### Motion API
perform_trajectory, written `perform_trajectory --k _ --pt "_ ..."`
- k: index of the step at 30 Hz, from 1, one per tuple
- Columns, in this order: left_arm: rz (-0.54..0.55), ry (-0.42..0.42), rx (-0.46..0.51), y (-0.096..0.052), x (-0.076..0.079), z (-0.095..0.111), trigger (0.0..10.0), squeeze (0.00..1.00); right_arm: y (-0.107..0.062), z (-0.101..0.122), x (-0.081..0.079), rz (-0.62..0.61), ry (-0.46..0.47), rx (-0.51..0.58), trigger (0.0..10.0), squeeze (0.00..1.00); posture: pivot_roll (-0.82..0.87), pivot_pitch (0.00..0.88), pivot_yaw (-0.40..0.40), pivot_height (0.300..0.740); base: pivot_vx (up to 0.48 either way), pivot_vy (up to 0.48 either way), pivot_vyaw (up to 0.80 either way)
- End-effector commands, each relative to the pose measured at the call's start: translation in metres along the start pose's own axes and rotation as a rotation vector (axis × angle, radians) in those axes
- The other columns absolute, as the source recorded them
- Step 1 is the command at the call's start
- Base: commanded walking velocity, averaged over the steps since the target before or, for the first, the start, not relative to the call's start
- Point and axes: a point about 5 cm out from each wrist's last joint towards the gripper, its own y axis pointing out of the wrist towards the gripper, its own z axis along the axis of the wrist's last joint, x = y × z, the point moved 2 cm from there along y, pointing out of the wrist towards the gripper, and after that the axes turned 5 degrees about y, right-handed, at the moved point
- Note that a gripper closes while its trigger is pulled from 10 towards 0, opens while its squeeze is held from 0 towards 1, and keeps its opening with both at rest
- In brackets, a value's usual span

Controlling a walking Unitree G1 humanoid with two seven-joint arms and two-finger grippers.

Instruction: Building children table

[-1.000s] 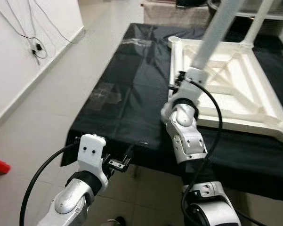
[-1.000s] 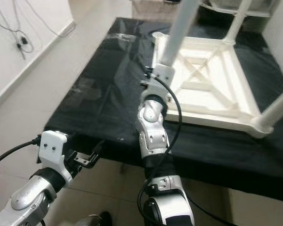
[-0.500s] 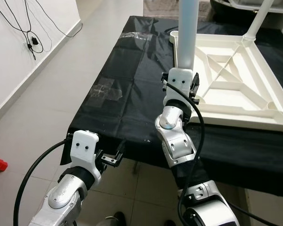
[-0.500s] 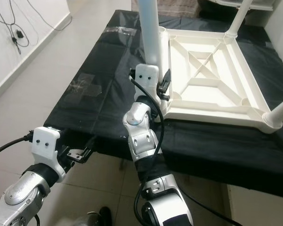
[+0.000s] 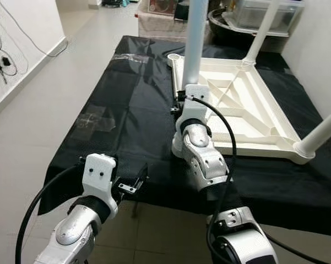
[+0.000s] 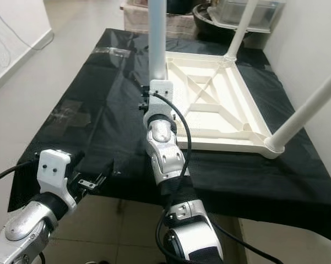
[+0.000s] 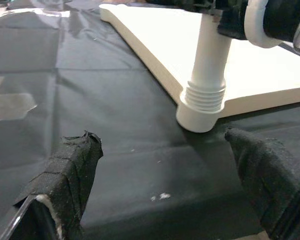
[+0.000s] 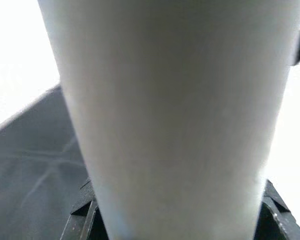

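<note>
1. I see the white tabletop (image 5: 248, 110) lying upside down on the desk (image 5: 126, 126), which is covered in black sheeting.
2. My right tool (image 5: 179, 104) sits at the tabletop's near left corner, closed around a white leg (image 5: 194, 44) that stands upright in the corner socket; in the right wrist view the leg (image 8: 164, 115) sits between the black fingers.
3. In the left wrist view the leg's threaded end (image 7: 207, 95) meets the socket (image 7: 199, 117) at the tabletop's corner, resting on the black sheeting.
4. Two more legs stand in other corners: one at the far side (image 5: 261, 30), one at the near right (image 5: 319, 135).
5. My left tool (image 5: 133, 184) hovers at the desk's near edge, fingers (image 7: 70, 175) spread apart and holding nothing.
6. Clear tape patches (image 5: 96, 118) stick to the sheeting. I can read no labels or writing anywhere.
</note>
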Motion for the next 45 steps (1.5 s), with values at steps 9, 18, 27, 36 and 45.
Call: perform_trajectory --k 9,18,27,36,45 --pt "-0.009 0.017 -0.02 -0.001 -0.001 -0.004 10.0 0.0 -0.03 -0.072 -0.033 0.502 0.326 -0.256 10.0 0.0 0.17 0.212 -0.006 0.74 0.0 0.0 0.0" --pt "-0.013 0.03 -0.016 -0.004 -0.002 -0.001 10.0 0.0 -0.027 -0.074 -0.03 0.738 0.294 -0.246 10.0 0.0 0.19 0.231 -0.009 0.74 0.0 0.0 0.0" --pt "-0.005 0.045 -0.018 -0.006 -0.004 0.001 10.0 0.0 -0.01 -0.074 -0.015 0.534 0.168 -0.25 10.0 0.0 0.19 0.247 -0.008 0.74 0.0 0.0 0.0" --pt "-0.005 0.05 -0.013 -0.002 -0.006 0.0 10.0 0.0 -0.01 -0.07 0.066 -0.321 0.009 -0.144 10.0 0.0 0.17 0.239 -0.004 0.74 0.0 0.0 0.0" --pt "-0.014 0.059 0.004 0.005 -0.005 0.003 10.0 0.0 -0.028 -0.055 0.03 -0.739 0.15 -0.082 10.0 0.0 0.19 0.221 -0.004 0.74 0.0 0.0 0.0"
